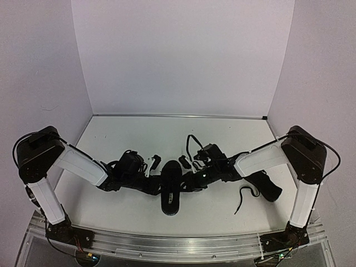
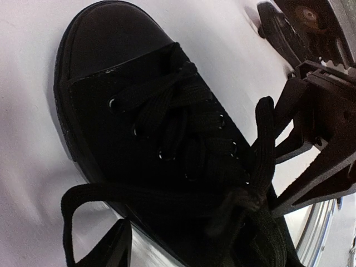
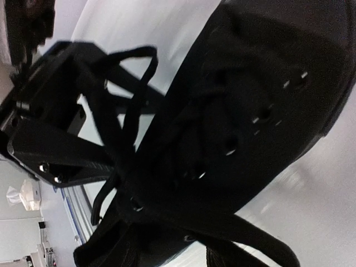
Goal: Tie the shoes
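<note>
Left gripper (image 1: 152, 167) sits low, just left of the middle shoe (image 1: 170, 194) at its collar end. The right gripper (image 1: 188, 166) faces it from the shoe's other side. From my screens I cannot tell whether either set of jaws is pinched on lace or merely part-way apart beside it. Black on black hides the contact.

That shoe lies on the table (image 1: 139, 133) between the two wrists, and its toe seems to point away from the arm bases. Its lace strand (image 2: 265, 139) rises from the top eyelets, right by the right gripper. A slack lace loop (image 2: 69, 217) droops off the shoe's side. The second shoe (image 1: 268, 188) lies well to the right of the middle one, under the right forearm, and is not yet tied.

I judge the step to be taking one lace end in each gripper. To do it well I would pinch the flat of each strand close to the eyelets and draw outward evenly, so the shoe neither lifts nor twists.

Both arms are folded with elbows out. Their forearms slope inward and down toward the shoe, wrists nearly meeting above it.
</note>
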### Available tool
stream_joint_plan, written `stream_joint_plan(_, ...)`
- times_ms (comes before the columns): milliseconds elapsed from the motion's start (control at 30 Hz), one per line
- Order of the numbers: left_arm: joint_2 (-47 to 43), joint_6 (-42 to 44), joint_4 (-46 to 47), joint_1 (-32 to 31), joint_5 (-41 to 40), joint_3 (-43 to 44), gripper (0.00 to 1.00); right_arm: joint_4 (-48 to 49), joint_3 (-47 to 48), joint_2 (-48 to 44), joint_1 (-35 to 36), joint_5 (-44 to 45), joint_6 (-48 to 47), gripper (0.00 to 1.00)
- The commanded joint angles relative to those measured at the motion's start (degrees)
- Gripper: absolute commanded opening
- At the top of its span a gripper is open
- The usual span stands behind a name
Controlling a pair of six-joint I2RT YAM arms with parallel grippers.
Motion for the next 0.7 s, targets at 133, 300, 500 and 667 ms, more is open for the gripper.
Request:
stream_joint_plan(133,7.5,-2.4,11.5,8.3,4.6,8.1,0.23,2.2,10.8,8.4,-5.7,-0.1,-2.5,0.31)
stream_joint_plan(300,13.0,-1.7,12.4,11.3,7.7,13.5,0.20,1.9,16.2,12.7,-8.8,-1.2,-2.8,0.29)
stream_joint_plan(500,18.9,-1.8,12.7,15.6,11.6,21.0,0.18,0.1,25.0,19.0,-12.7,-1.8,-3.1,0.29)
stream_joint_plan(667,23.0,-1.7,11.9,17.7,13.5,27.3,0.17,-1.3,32.5,23.6,-15.6,-1.5,-3.5,0.29)
